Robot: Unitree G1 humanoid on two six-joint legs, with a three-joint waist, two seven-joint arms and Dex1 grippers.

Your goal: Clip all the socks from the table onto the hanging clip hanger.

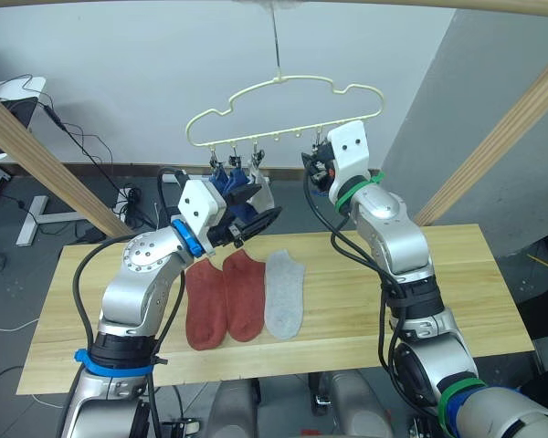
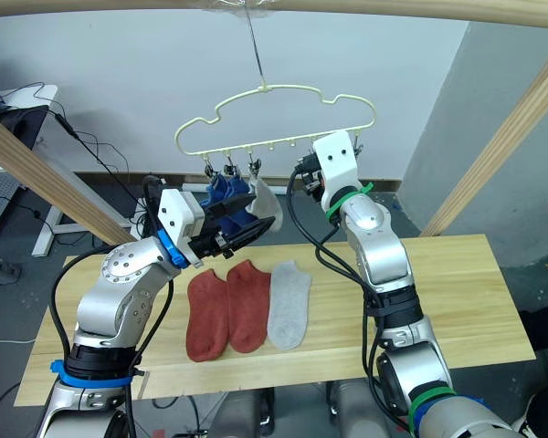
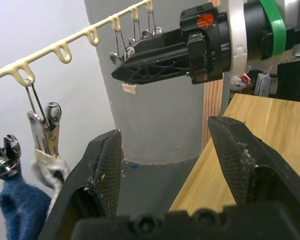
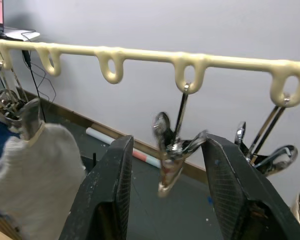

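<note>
Mid-task: three socks are up on the pale yellow wire clip hanger [image 1: 283,114] with the wavy outline, three left on the long light wooden plank table [image 1: 457,292]. Hung at the hanger's left end: two blue knit socks [image 2: 221,189] and, next clip over, one light grey sock [image 4: 32,165]. On the table, below the hanger: two rust-red ankle socks [image 1: 224,297] side by side, second light grey ankle sock [image 1: 284,294] touching the inner red one on the right. My left gripper [image 3: 165,165] sits just below the hung socks, fingers spread, nothing between them. My right gripper [image 4: 165,187] is up at the hanger's right half, fingers spread either side of a dangling metal clip [image 4: 171,150], not closed on it. My read: the grey sock's clipping is done and I'm between cycles. Next move: left arm down to the table for a sock, probably the grey one; right squeezes the free clip open, left feeds the cuff in. Risk: the hanger swings freely on its hook, so the clip may drift.
</note>
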